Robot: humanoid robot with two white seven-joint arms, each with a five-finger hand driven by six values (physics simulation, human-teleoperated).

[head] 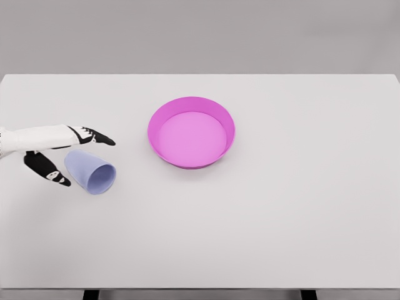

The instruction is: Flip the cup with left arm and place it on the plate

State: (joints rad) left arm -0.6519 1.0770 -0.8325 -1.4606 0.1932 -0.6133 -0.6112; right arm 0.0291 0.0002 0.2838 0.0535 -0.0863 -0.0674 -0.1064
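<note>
The left hand [59,150] enters from the left edge of the head view and lies low over the white table [281,219]. Its fingers are spread apart and hold nothing. The upper fingers [94,136] extend toward the right; the thumb [47,169] points down and to the right below them.

The cup [92,171], pale lavender, lies on its side on the table. It occupies the gap between the upper fingers and the thumb: directly below the upper fingers and immediately right of the thumb. Its open mouth faces down and right, away from the palm; its closed base points toward the palm. Whether any finger touches the cup wall cannot be determined.

The plate [215,119], magenta with a raised rim, stands well to the right of the fingertips and slightly above them, apart from the cup.
</note>
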